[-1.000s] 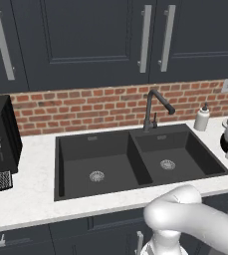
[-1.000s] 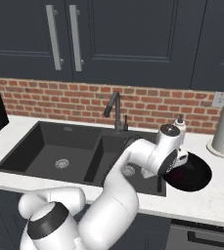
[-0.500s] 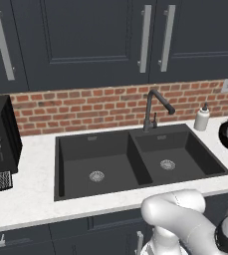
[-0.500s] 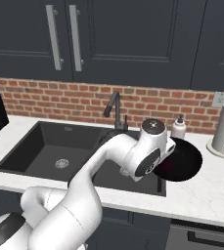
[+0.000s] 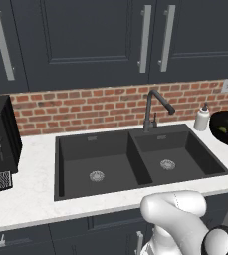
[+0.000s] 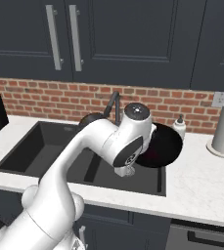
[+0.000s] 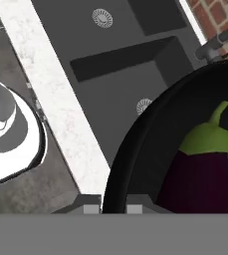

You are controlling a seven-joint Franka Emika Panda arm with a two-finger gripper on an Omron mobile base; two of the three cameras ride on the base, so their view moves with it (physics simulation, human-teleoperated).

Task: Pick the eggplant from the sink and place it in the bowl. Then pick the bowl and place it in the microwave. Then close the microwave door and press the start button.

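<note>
Fingers [image 7: 91, 207] pinch the bowl [image 7: 150, 149] rim; eggplant [image 7: 202, 172] lies inside.

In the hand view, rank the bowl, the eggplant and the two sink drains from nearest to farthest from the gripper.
1. The bowl: its rim sits between the fingers of the gripper.
2. The eggplant: inside the bowl, just right.
3. The nearer drain: mid-frame, at the bowl's upper-left edge.
4. The farther drain: top of frame.
</note>
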